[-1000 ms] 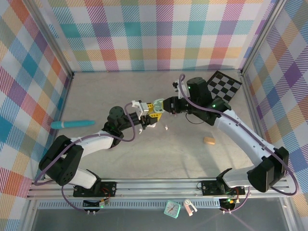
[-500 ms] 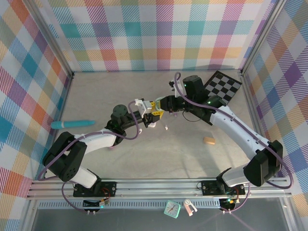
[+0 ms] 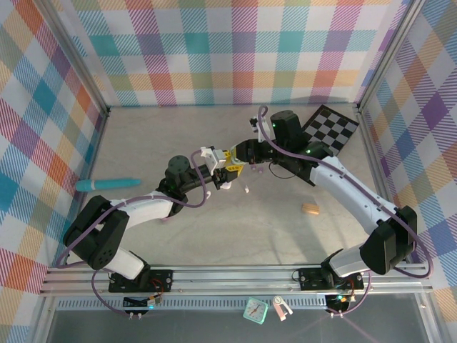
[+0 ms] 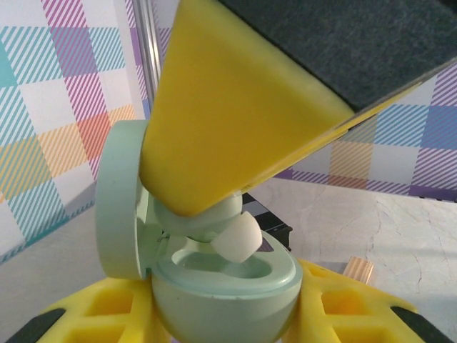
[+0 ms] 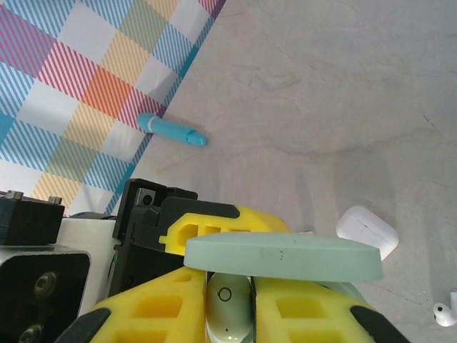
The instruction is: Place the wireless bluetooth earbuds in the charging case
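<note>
A mint green charging case (image 4: 225,286) stands with its lid (image 4: 118,200) swung open to the left, and my left gripper (image 4: 225,314) is shut on its body. My right gripper (image 5: 230,314) is shut on a mint green earbud (image 5: 230,304). The earbud's white tip (image 4: 238,238) hangs just above the case's inner well, under a yellow right finger (image 4: 228,114). In the top view the left gripper (image 3: 227,173) and right gripper (image 3: 234,157) meet at mid-table. The lid's edge (image 5: 282,259) crosses the right wrist view.
A white case (image 5: 366,230) and a loose white earbud (image 5: 444,313) lie on the table below the grippers. A teal pen (image 3: 107,184) lies at the left, a wooden block (image 3: 309,209) at the right, a checkerboard (image 3: 332,127) at the back right.
Both grippers have shifted slightly toward the back. The right gripper has closed in leftward on the case held by the left one.
</note>
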Motion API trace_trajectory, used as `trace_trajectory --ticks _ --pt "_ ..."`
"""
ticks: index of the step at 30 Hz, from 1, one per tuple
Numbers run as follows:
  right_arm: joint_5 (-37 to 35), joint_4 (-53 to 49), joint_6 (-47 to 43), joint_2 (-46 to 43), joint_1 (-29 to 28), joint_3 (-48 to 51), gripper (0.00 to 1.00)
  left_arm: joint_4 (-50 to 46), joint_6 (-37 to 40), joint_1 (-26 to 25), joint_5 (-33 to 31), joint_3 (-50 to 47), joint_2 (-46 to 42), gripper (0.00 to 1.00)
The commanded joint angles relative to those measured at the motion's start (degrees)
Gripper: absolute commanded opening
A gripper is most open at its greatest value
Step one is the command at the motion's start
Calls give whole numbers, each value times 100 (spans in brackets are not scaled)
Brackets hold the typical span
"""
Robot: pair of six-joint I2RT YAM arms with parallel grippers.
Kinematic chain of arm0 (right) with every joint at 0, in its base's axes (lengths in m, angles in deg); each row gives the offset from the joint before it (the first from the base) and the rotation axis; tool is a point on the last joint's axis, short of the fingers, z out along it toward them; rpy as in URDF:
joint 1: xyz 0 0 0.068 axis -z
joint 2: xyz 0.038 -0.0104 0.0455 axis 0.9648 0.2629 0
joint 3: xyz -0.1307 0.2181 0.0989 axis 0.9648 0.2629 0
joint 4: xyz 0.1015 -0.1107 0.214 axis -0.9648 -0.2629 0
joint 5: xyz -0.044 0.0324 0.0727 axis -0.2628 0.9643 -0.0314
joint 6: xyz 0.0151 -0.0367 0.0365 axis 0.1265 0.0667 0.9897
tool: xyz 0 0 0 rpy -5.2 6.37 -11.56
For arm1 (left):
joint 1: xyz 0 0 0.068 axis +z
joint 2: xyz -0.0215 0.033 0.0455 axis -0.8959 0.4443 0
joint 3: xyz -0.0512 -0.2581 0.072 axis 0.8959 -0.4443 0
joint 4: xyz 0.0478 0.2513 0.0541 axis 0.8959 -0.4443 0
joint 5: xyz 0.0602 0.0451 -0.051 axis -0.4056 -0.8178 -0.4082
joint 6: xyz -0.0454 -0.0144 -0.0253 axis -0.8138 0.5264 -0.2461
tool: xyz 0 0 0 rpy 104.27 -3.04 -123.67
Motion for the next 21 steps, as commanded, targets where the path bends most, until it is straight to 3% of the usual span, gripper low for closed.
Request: trace_trajectory --ticks 1,8,14,21 --pt "-44 354 63 -80 23 126 21 143 92 -72 12 140 29 32" --pt "-71 336 65 -79 15 199 22 193 -4 -76 -72 120 -2 32" --pt "24 307 69 -121 10 212 30 266 -119 -80 -280 123 -1 32" --pt "-64 221 25 -282 11 216 33 326 -145 -80 -332 123 -18 32"
